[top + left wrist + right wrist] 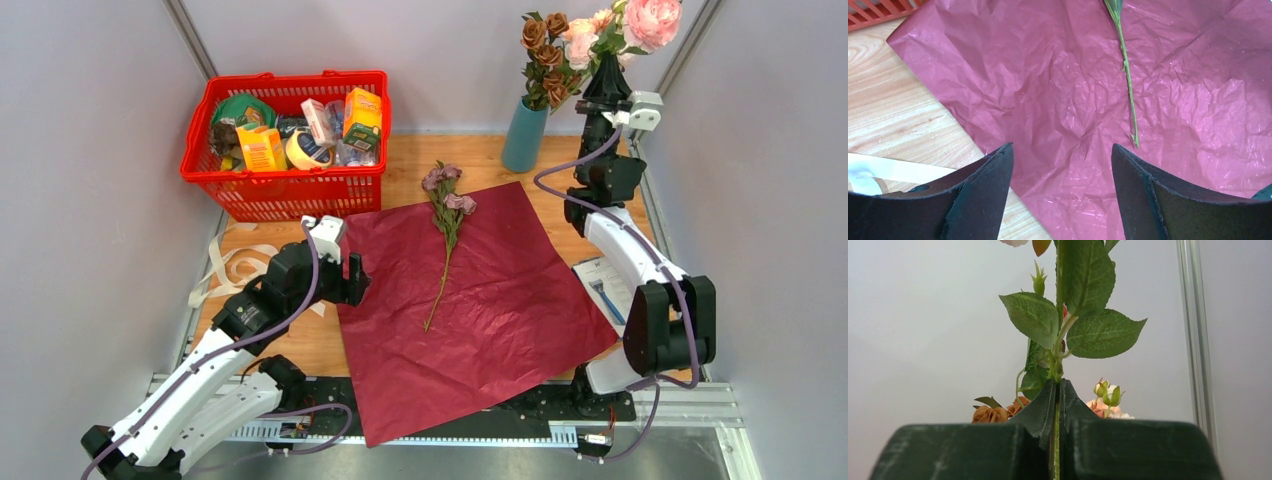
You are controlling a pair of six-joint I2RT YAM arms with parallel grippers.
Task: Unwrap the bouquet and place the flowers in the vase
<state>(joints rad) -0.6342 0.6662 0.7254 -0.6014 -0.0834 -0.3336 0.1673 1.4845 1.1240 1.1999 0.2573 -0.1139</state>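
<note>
Right jaws are pinched on a stem [1057, 432] high beside the vase [524, 135]; left jaws are spread above the paper [1048, 100], near the lone flower [447, 215]. Were the stem lowered off-centre, the vase could be toppled.

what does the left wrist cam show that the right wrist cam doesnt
Only the left wrist view: the open left gripper facing the burgundy paper, a loose stem lying on it, the wooden table, a cream ribbon and a corner of the red basket. Only the right wrist view: the right gripper shut on a leafy stem, with brown blooms and a pale bud behind it. Shared: nothing identical; each shows its own fingers and one green flower stem.
</note>
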